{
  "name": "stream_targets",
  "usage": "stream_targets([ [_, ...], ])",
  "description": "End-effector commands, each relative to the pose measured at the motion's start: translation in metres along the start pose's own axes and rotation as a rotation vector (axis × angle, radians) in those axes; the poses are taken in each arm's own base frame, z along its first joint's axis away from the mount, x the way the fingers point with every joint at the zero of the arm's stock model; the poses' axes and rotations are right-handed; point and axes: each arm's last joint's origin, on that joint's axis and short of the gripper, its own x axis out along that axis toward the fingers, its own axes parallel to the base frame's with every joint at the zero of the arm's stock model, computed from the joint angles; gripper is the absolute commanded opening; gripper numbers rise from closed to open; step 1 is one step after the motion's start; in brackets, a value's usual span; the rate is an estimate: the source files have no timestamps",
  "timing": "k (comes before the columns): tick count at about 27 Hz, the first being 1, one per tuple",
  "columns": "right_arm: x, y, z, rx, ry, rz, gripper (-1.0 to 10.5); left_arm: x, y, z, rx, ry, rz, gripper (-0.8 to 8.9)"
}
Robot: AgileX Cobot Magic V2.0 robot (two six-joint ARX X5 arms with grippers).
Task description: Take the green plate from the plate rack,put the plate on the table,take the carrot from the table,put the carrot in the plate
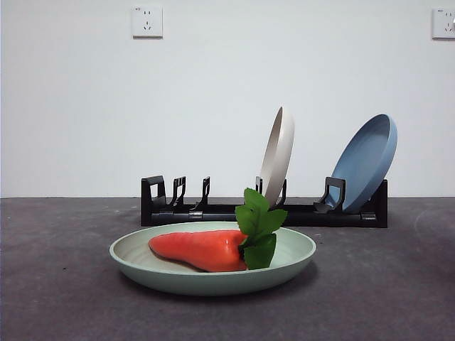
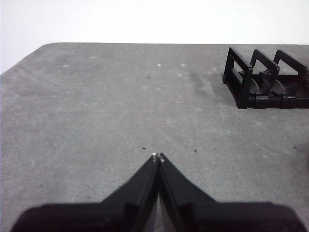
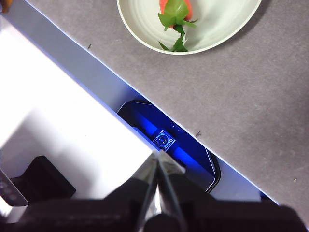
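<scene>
The green plate lies flat on the dark grey table in front of the black plate rack. The carrot lies in the plate, its green leaves toward the right. The plate and carrot also show in the right wrist view. My left gripper is shut and empty, low over bare table, with the rack's end ahead of it. My right gripper is shut and empty, held over the table's edge, away from the plate. Neither arm shows in the front view.
A cream plate and a blue plate stand upright in the rack's right half. The rack's left slots hold nothing. A white wall stands behind. A dark device with blue light sits beyond the table's edge.
</scene>
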Motion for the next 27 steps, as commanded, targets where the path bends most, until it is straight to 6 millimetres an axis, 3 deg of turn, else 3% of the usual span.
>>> stream_targets([
  [1,0.0,0.0,0.0,0.003,-0.003,0.0,0.0,0.001,0.0,-0.003,-0.019,0.009,0.003,-0.02],
  [17,-0.004,-0.002,-0.002,0.008,-0.026,-0.015,0.0,0.001,0.0,-0.003,-0.019,0.009,0.003,-0.02],
  [20,-0.014,-0.008,-0.002,-0.037,-0.128,-0.09,0.0,0.001,0.0,-0.003,-0.019,0.009,0.003,-0.02],
  [27,-0.044,-0.035,-0.001,0.047,-0.637,-0.196,0.0,0.001,0.0,-0.003,-0.019,0.009,0.003,-0.02],
])
